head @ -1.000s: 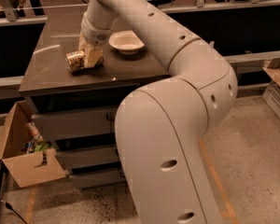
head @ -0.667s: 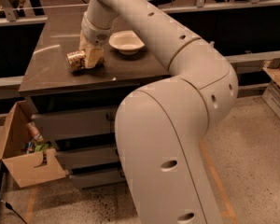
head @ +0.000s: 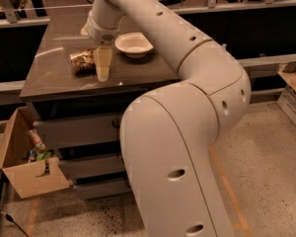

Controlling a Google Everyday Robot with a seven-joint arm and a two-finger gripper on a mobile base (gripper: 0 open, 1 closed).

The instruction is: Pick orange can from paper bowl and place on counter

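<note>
The orange can (head: 82,61) lies on its side on the counter (head: 54,80), left of the paper bowl (head: 133,44). The bowl is empty and stands at the back middle of the counter. My gripper (head: 100,69) points down at the counter, right against the can's right end, between the can and the bowl. My arm reaches in from the right past the bowl's right and back.
The counter tops a grey cabinet with drawers (head: 79,132). An open cardboard box (head: 24,167) with trash stands on the floor at the cabinet's left. Another box (head: 293,95) is at the far right. My arm's large body fills the front right.
</note>
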